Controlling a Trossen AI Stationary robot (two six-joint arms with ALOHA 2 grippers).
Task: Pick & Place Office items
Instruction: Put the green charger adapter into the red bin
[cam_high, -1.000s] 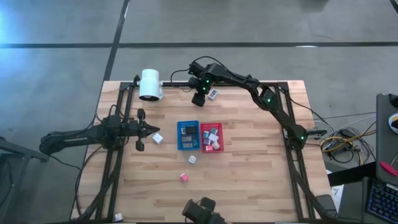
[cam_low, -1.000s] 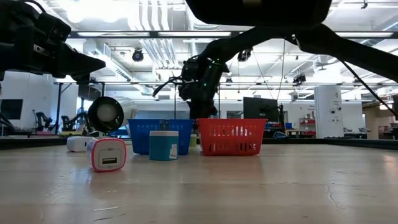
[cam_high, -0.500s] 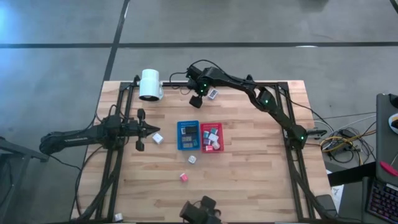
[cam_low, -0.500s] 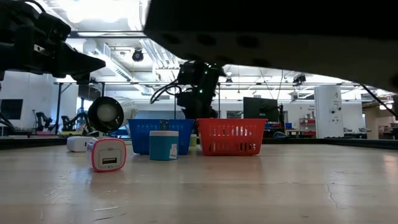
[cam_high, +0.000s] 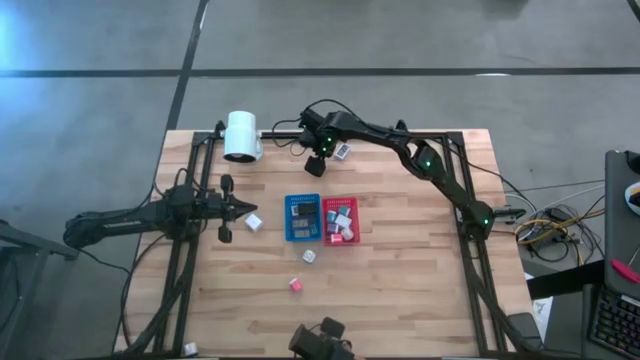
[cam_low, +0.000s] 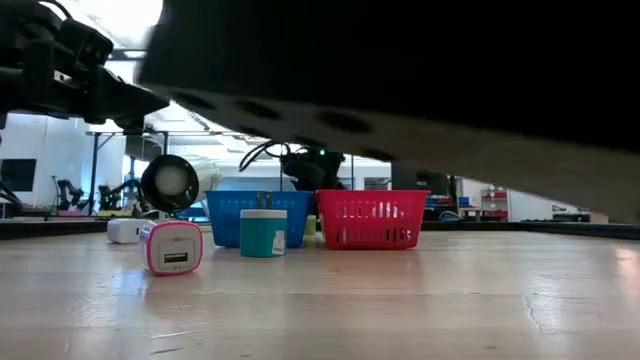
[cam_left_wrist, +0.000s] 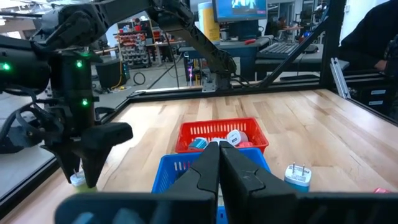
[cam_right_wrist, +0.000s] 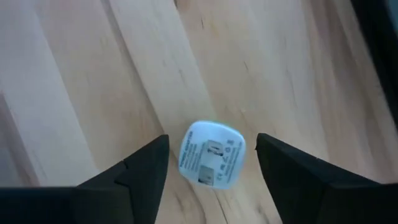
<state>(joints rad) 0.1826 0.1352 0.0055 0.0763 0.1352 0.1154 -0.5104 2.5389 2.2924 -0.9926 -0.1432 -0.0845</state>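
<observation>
My right gripper (cam_right_wrist: 211, 142) stands open at the table's far edge (cam_high: 316, 166), pointing steeply down. A white cube charger (cam_right_wrist: 211, 155) lies flat on the wood between its two fingers, with a gap on each side. In the left wrist view the same charger (cam_left_wrist: 78, 180) shows just under the fingertips. Another white item (cam_high: 343, 150) lies beside the gripper. The blue tray (cam_high: 302, 217) and red tray (cam_high: 340, 220) at mid-table hold several small items. My left gripper (cam_high: 245, 207) waits shut at the table's left, level, next to a white cube (cam_high: 253, 222).
A big white cylinder (cam_high: 241, 135) lies at the far left corner. Loose on the wood are a white cube (cam_high: 309, 256) and a pink one (cam_high: 295, 285). A dark shape (cam_low: 420, 70) close to the low camera hides much of that view.
My right gripper has sunk toward the table at the far edge, down over the white charger. In the low view it has dropped behind the trays. The dark shape has spread across the top of the low view.
</observation>
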